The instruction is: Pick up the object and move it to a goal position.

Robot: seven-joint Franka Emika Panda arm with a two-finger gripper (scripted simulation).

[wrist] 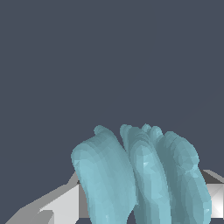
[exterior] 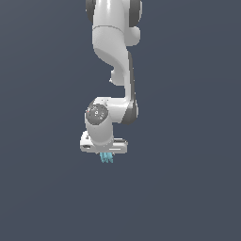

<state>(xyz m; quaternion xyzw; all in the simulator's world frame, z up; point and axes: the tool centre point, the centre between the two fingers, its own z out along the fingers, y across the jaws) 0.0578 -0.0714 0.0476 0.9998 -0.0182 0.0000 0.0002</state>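
The small pale cyan-blue object of thin curved fin-like ridges (exterior: 107, 157) sat directly beneath the white end effector (exterior: 106, 155), lodged between its fingers with only its lower tips showing in the exterior view. In the wrist view the same ridged object (wrist: 140, 179) filled the space between the pale grey fingers (wrist: 59, 203), its ridges running lengthwise away from the palm. The end effector appeared open wide around it. No bench or goal marker was visible, so which way the goal lay could not be told.
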